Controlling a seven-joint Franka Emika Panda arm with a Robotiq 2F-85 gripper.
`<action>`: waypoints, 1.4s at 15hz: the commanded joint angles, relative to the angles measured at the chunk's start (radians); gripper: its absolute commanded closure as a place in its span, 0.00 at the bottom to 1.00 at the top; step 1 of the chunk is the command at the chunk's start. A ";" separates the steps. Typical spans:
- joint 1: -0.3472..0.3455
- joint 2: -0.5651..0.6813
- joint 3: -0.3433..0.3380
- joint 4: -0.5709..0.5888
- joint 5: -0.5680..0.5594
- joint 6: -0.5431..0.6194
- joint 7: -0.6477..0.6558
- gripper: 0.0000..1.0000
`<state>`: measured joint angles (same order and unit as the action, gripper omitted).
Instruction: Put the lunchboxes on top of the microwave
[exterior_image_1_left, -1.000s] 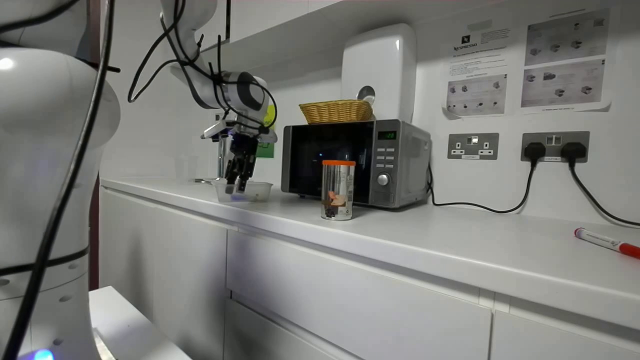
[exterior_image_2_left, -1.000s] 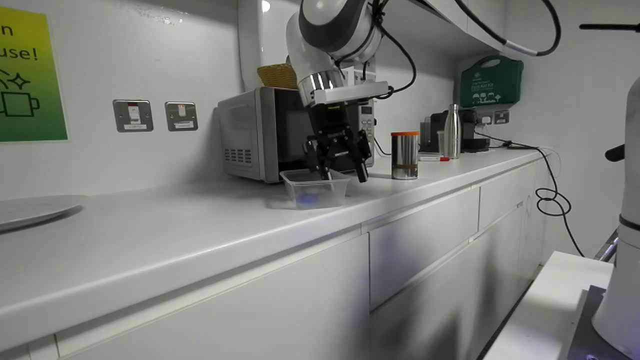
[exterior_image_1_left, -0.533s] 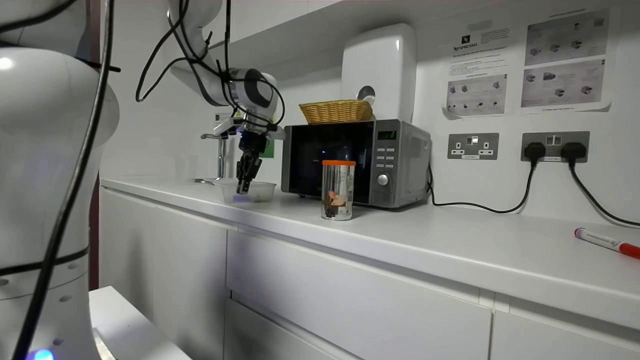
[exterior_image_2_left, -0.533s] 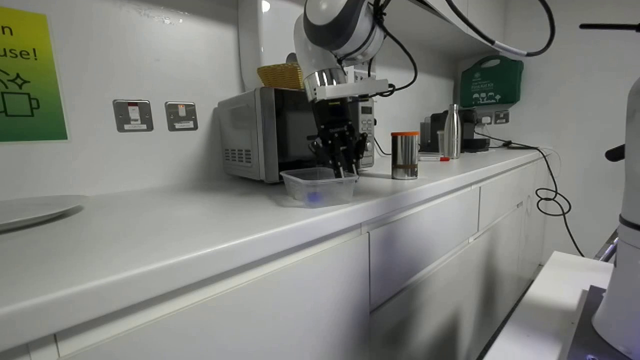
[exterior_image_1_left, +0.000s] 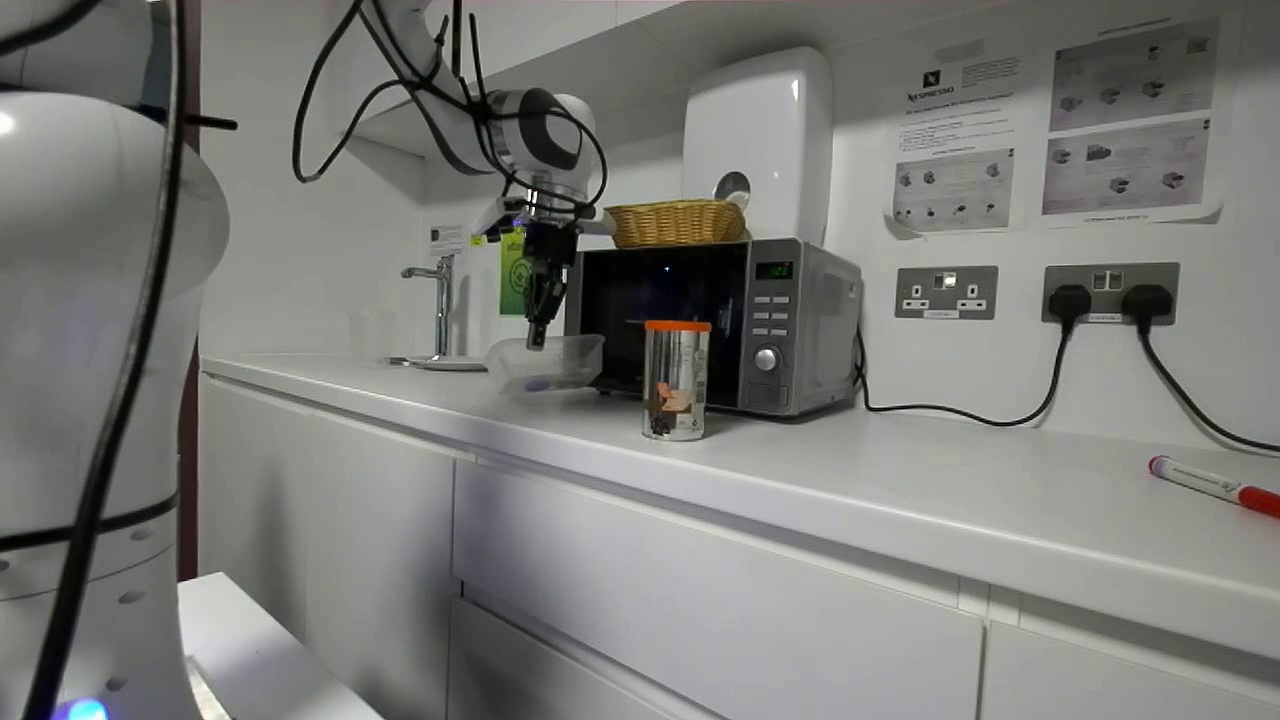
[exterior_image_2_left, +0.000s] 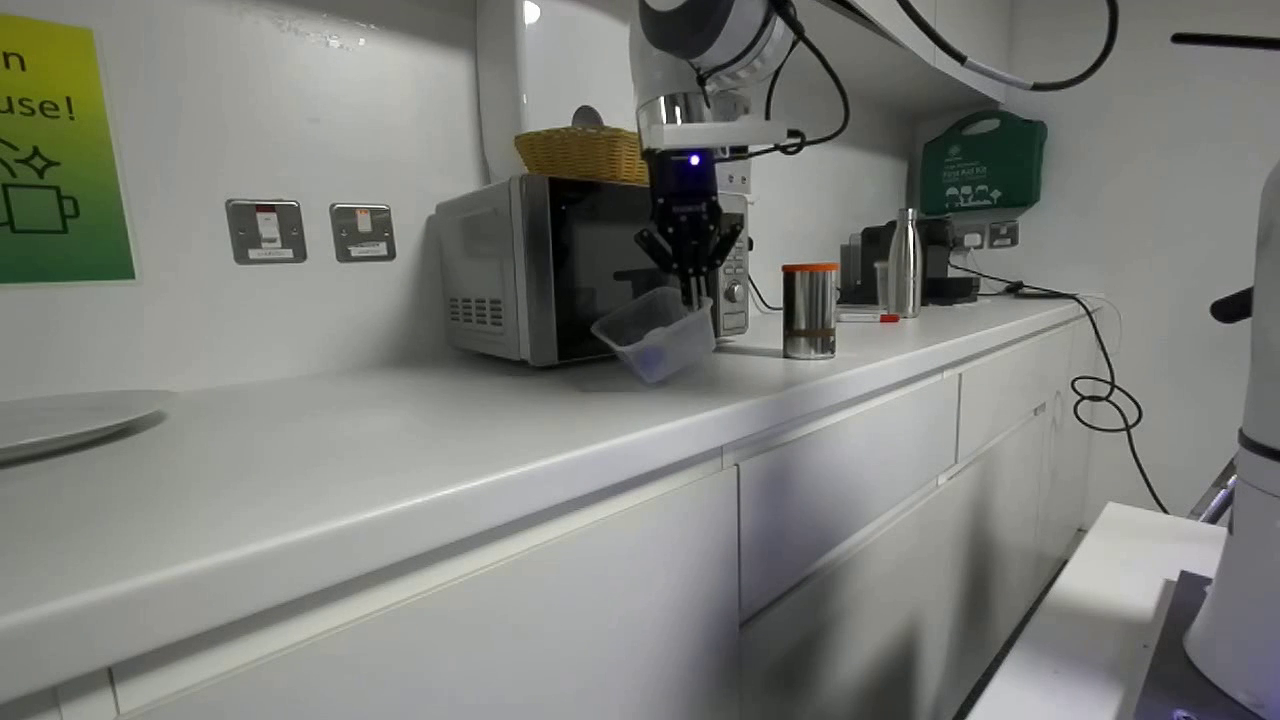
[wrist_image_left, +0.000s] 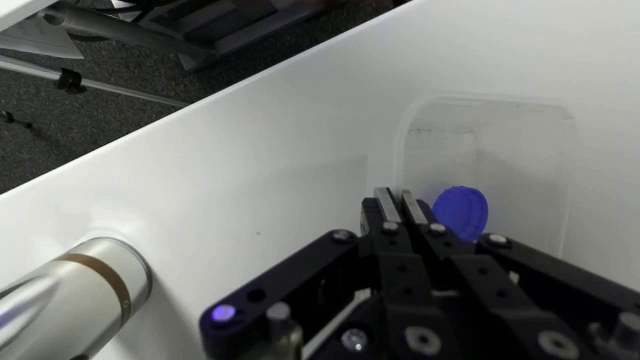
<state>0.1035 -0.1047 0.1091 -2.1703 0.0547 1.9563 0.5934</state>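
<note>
The pale translucent lunchbox (exterior_image_2_left: 640, 330) hangs tilted from my gripper (exterior_image_2_left: 697, 300), raised off the counter in front of the microwave (exterior_image_2_left: 480, 270). In the wrist view the fingers (wrist_image_left: 386, 205) are shut on one side wall of this lunchbox (wrist_image_left: 520, 145), with a thin gap between the tips where the rim runs. A round blue cap (wrist_image_left: 465, 212) lies inside it. The tan-yellow woven basket (exterior_image_1_left: 675, 224) sits on top of the silver-grey microwave (exterior_image_1_left: 825, 320), towards its front; the gripper (exterior_image_1_left: 537, 345) is lower and to its left in that view.
A metal tin with an orange lid (exterior_image_1_left: 675, 385) stands on the counter before the microwave door. A white wall-mounted appliance (exterior_image_1_left: 755, 130) is behind the woven basket, with a cupboard overhead. A plate (exterior_image_2_left: 80, 415) and a red marker (exterior_image_1_left: 1215, 485) lie further off.
The gripper has gone from open to shut on the translucent lunchbox's wall, then moved up and towards the microwave. The lunchbox has lifted off the counter and tilted.
</note>
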 joint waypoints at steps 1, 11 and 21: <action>-0.026 -0.036 -0.012 0.039 0.006 -0.022 -0.006 0.99; -0.060 -0.178 0.024 0.180 -0.195 -0.213 0.126 0.99; -0.068 -0.214 0.041 0.336 -0.258 -0.369 0.098 0.99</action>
<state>0.0589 -0.3271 0.1286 -1.9030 -0.1772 1.6466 0.6969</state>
